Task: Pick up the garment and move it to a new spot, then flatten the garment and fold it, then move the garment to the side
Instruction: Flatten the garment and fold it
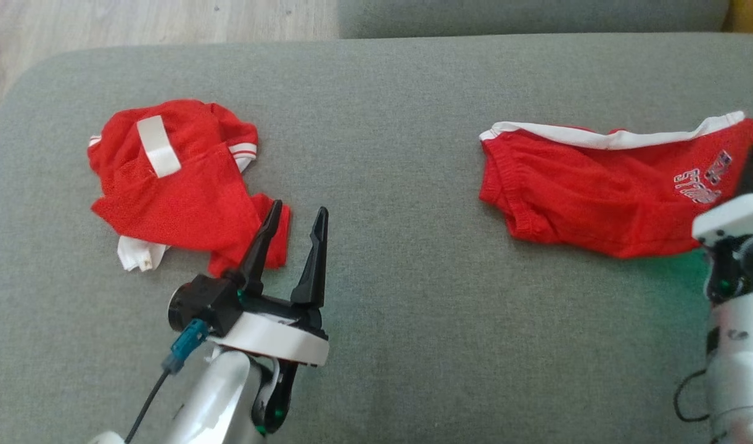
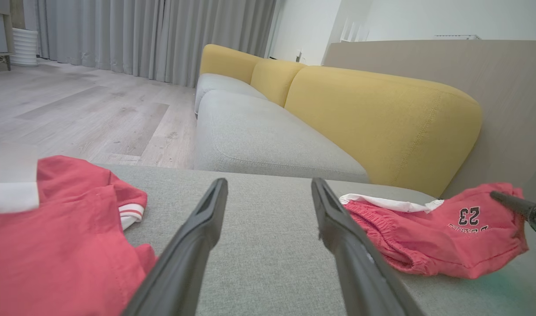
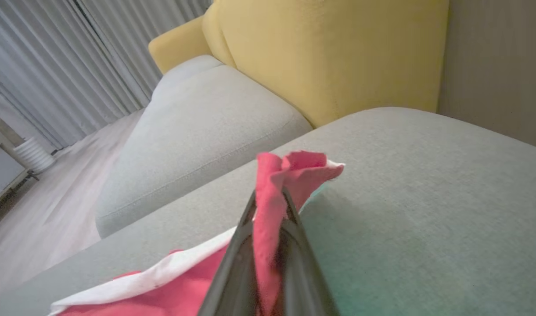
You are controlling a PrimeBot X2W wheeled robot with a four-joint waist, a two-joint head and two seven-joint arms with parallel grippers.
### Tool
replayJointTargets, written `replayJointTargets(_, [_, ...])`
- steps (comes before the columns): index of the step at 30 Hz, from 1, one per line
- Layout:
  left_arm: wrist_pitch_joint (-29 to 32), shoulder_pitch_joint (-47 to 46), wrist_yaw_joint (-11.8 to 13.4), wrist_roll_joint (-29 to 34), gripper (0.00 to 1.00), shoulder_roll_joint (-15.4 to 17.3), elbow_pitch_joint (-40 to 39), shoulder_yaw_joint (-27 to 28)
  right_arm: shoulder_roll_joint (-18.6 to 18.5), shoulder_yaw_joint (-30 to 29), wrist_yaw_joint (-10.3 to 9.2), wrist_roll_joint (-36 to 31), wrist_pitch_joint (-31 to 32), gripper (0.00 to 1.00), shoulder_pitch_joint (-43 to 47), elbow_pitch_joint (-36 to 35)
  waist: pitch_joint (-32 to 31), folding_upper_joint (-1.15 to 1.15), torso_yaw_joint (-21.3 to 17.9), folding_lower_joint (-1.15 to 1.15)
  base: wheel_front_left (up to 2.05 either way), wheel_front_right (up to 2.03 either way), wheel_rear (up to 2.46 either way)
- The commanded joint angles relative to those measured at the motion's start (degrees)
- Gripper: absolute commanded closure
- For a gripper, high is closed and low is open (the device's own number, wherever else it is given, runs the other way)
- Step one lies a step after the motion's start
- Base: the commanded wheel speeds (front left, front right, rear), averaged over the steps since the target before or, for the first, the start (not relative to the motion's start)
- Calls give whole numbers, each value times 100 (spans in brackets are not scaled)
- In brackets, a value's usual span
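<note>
The garment, red shorts (image 1: 586,191) with white trim and a printed number, lies partly spread at the right of the grey cushion (image 1: 401,123). My right gripper (image 1: 751,161) is shut on its right edge, and in the right wrist view a red fold (image 3: 296,169) sticks up between the closed fingers of this gripper (image 3: 269,201). My left gripper (image 1: 298,211) stands open over bare cushion, its left finger just over the edge of a crumpled red jersey (image 1: 179,185). From the left wrist, the open gripper (image 2: 270,188) points between the jersey (image 2: 52,245) and the shorts (image 2: 443,237).
The grey cushion's rounded far-left corner (image 1: 37,74) drops to wooden floor (image 1: 135,18). A second grey seat (image 2: 259,136) with yellow backrests (image 2: 382,123) lies beyond, next to a beige wall panel (image 2: 505,87). Bare cushion separates the two red pieces.
</note>
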Motion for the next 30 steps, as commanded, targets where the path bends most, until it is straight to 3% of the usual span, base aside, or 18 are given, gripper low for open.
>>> replayJointTargets(1, [-55,-57,-3,13,0,37,-167,182,62,344,-4,137,-92,100,-105,-296,-39,0,33,0,0,0,0])
replayJointTargets(15, [-55,69,33,-14,0,37,-122,155,349,2540,-4,1186,-27,100,59,-843,-298,0,317,0,0,0,0])
replayJointTargets(28, [-55,212,59,0,0,48,-98,197,393,4498,-4,1461,220,100,359,-21,-455,0,401,0,0,0,0])
replayJointTargets(29, [-55,229,62,4,0,50,-97,200,390,4662,-4,1410,244,56,350,80,-462,0,381,0,0,0,0])
replayJointTargets(30, [-55,242,62,9,0,51,-93,197,385,4816,-4,1375,253,0,342,171,-470,0,360,0,0,0,0])
